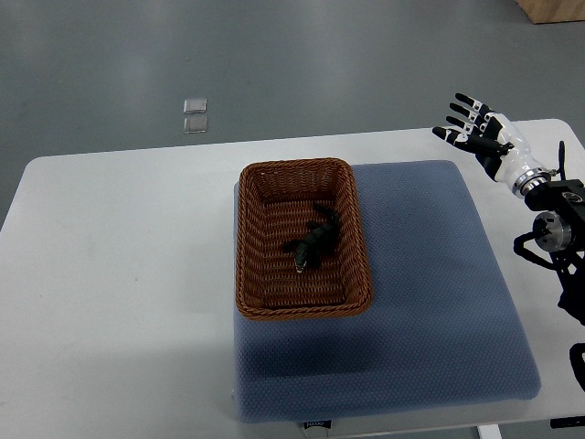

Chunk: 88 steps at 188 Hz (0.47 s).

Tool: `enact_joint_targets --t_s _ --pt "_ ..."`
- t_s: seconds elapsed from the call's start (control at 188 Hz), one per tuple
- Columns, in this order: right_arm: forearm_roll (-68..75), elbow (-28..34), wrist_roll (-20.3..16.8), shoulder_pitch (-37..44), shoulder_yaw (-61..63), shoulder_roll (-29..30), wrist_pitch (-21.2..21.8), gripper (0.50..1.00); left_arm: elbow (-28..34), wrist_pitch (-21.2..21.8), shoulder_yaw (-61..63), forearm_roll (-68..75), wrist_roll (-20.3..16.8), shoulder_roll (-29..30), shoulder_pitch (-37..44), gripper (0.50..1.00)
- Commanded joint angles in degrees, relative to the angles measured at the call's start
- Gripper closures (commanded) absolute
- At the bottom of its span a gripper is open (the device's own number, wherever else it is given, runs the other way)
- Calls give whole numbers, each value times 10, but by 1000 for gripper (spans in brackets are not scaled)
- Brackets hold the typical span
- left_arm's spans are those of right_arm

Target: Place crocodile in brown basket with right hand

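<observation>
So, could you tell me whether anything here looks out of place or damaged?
Nothing stands out. The crocodile lies inside the basket, which sits flat on the blue mat. The right hand is open, holds nothing and is well clear of the basket.

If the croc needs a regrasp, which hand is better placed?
Right, probably: right hand is open at far right; left hand is out of view. The crocodile lies in the brown basket.
</observation>
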Motion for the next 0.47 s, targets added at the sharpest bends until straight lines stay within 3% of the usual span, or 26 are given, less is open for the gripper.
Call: enact_joint_targets --t_s 0.0,0.17,0.463 --pt "1 -1 1 -4 19 8 -11 570 0 0 0 0 0 0 0 500" --pt "6 -1 5 -7 46 16 -49 570 0 0 0 0 0 0 -1 500" --pt "16 0 7 -9 40 20 -52 570 0 0 0 0 0 0 0 500"
